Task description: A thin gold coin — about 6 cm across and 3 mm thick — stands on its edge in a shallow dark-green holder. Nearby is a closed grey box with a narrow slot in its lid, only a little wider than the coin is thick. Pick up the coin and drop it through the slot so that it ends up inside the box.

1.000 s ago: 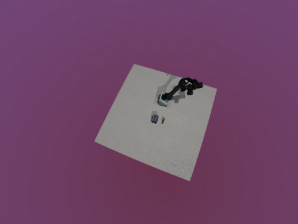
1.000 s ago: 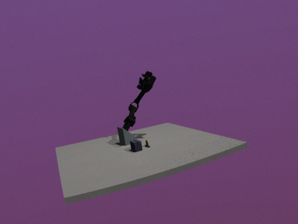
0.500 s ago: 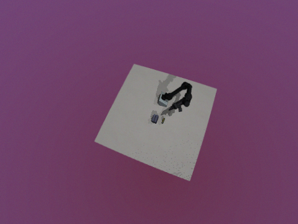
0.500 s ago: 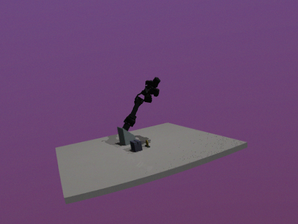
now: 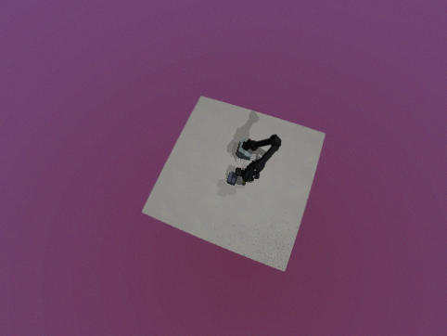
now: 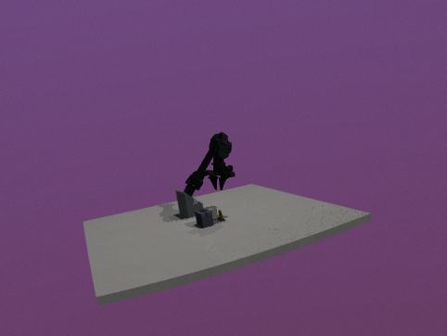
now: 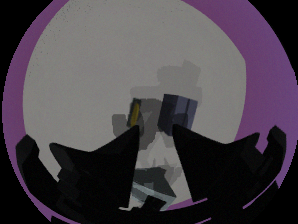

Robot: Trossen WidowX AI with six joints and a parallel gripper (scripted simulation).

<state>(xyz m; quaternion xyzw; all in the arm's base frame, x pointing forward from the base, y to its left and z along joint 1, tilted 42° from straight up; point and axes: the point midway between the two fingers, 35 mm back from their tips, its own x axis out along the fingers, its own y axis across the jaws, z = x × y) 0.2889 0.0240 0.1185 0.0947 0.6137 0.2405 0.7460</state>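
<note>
The fingers (image 6: 217, 185) hang in the air above the grey box (image 6: 204, 218), pointing down, partly closed with a gap between them and nothing in it. The gold coin (image 6: 222, 214) stands on edge just beside the box on the grey tabletop (image 6: 278, 227), well below the fingers and untouched.

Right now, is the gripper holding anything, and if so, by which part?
Nothing is held. The gripper hangs partly closed above the table, fingers empty; the gold coin stands on edge below, beside the grey box.
</note>
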